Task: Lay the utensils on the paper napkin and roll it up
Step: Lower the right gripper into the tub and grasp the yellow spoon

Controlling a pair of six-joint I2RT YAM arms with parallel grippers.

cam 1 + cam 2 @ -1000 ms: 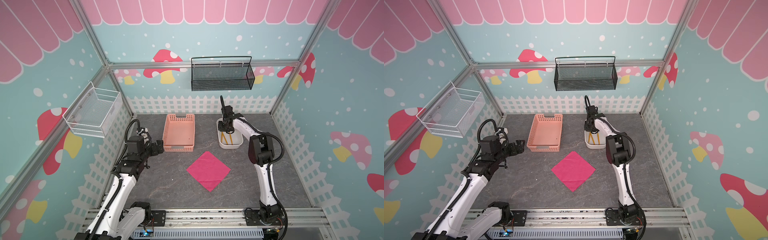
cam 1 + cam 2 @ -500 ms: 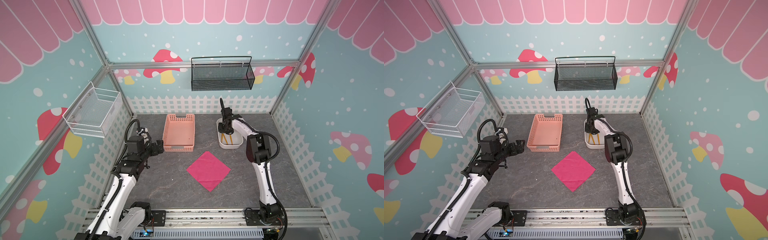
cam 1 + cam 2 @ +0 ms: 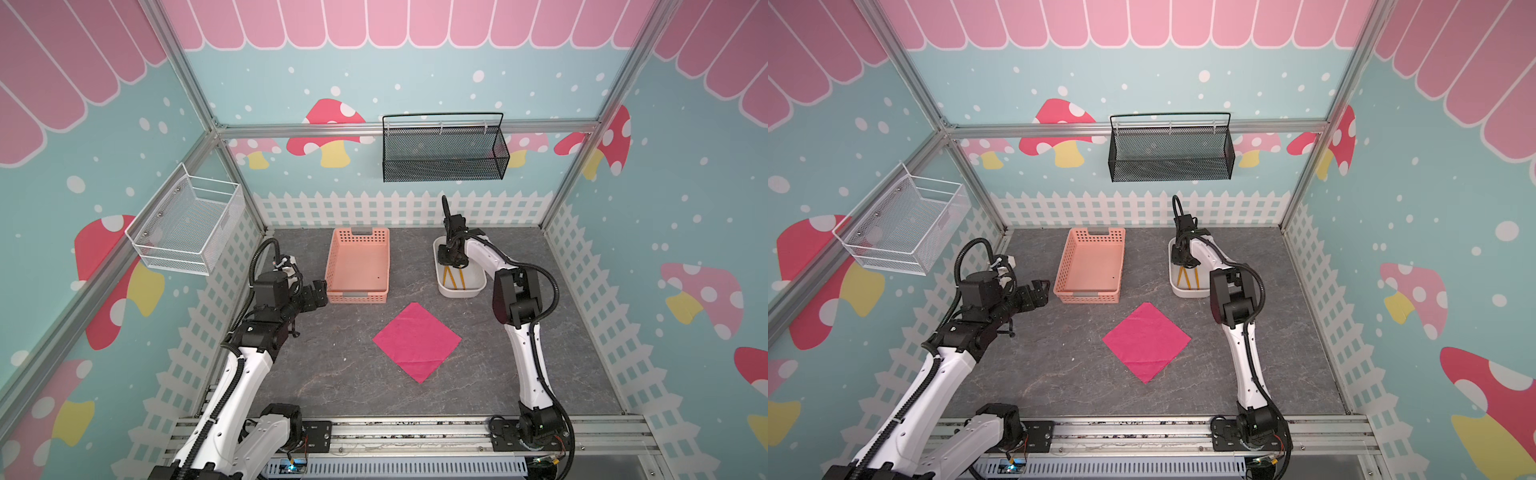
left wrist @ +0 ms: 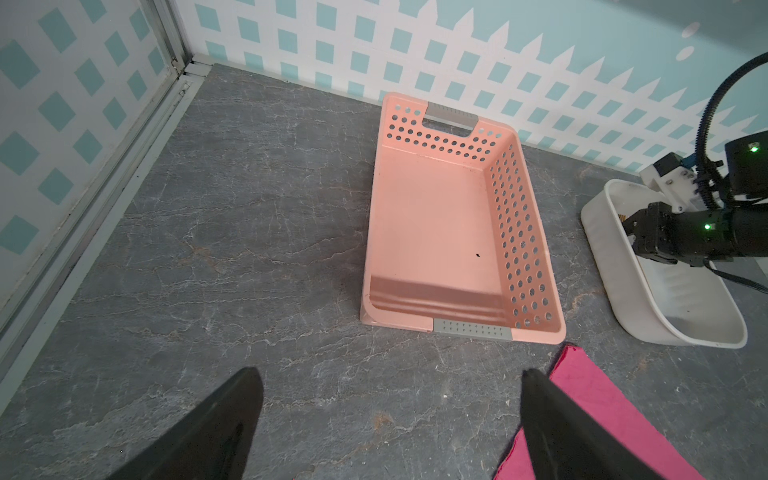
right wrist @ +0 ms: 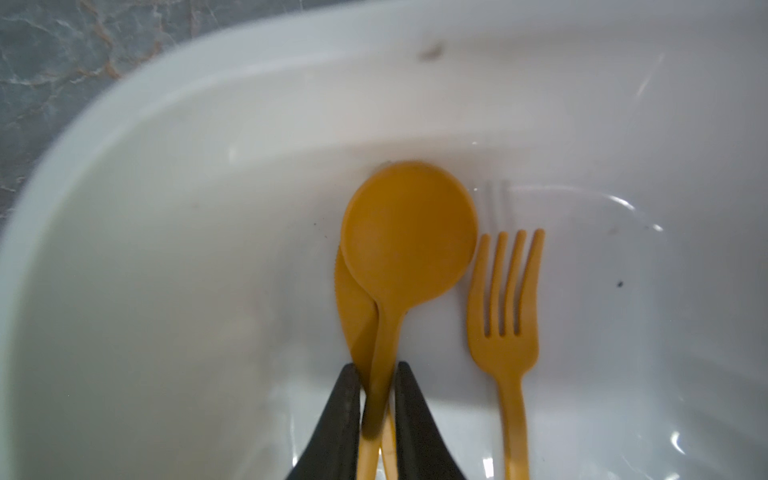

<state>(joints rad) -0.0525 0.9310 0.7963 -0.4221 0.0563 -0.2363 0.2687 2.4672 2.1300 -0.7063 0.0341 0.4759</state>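
Right claw (image 5: 376, 368) tighter on spoon (image 5: 409, 232) handle

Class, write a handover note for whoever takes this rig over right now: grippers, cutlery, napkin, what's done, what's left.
Left gripper: jaws open, empty, near the salmon basket.
Right gripper: down in the white tub, jaws narrowly straddling the spoon handle; grip unconfirmed.
Spoon, fork and knife: all in the tub.
Napkin: flat on the table, bare.
Done: nothing placed.
To do: move all three onto the napkin, roll.

Both top views overlook the whole table (image 3: 332, 374) from above; the right wrist view looks closely into the tub (image 5: 166, 249).
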